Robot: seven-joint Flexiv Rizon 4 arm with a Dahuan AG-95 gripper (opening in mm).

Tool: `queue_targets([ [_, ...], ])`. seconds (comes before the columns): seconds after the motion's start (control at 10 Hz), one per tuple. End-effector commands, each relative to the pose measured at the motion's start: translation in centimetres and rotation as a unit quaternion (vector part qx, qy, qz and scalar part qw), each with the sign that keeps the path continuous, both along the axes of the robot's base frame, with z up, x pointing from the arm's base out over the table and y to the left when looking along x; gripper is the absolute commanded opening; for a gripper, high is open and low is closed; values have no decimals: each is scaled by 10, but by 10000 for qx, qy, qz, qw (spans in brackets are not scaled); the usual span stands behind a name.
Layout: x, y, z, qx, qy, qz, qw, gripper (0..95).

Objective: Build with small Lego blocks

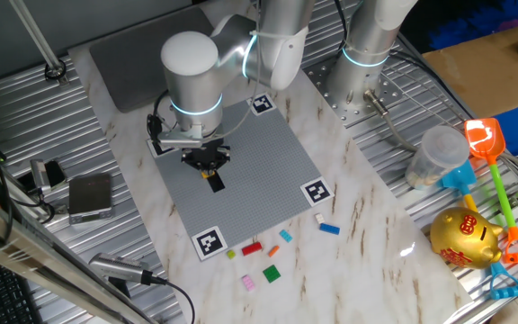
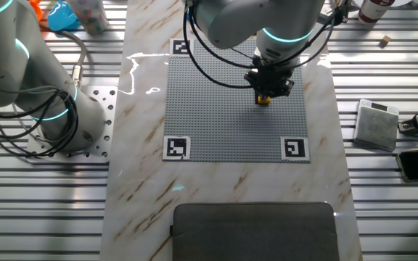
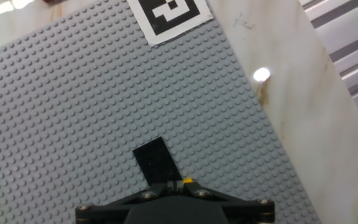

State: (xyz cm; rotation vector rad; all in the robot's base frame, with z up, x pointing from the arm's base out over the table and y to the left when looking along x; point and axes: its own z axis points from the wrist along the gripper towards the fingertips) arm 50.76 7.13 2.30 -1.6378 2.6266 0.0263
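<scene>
We see the studded plate lying flat in the middle of the worktop, a marker at each corner. The gripper hangs just over the plate's left part, with a black and a yellow block on the plate right under it. Loose blocks lie scattered on the worktop just off the plate's near edge. Well to the right, toys sit off the worktop.
</scene>
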Motion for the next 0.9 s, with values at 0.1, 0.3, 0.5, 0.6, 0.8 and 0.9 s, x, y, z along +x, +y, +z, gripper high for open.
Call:
queue_targets([
  [0.1,0,0,-25,-2,-15,-1,10000,0],
  [0.3,1,0,-26,-22,-38,13,10000,0],
  [0.5,1,0,-27,-21,-38,18,10000,0],
  [0.6,1,0,-27,-21,-40,21,10000,0],
  [0.8,-1,2,-21,-33,-3,-22,10000,0],
  [0.9,-3,5,-11,-84,34,-46,9999,0],
])
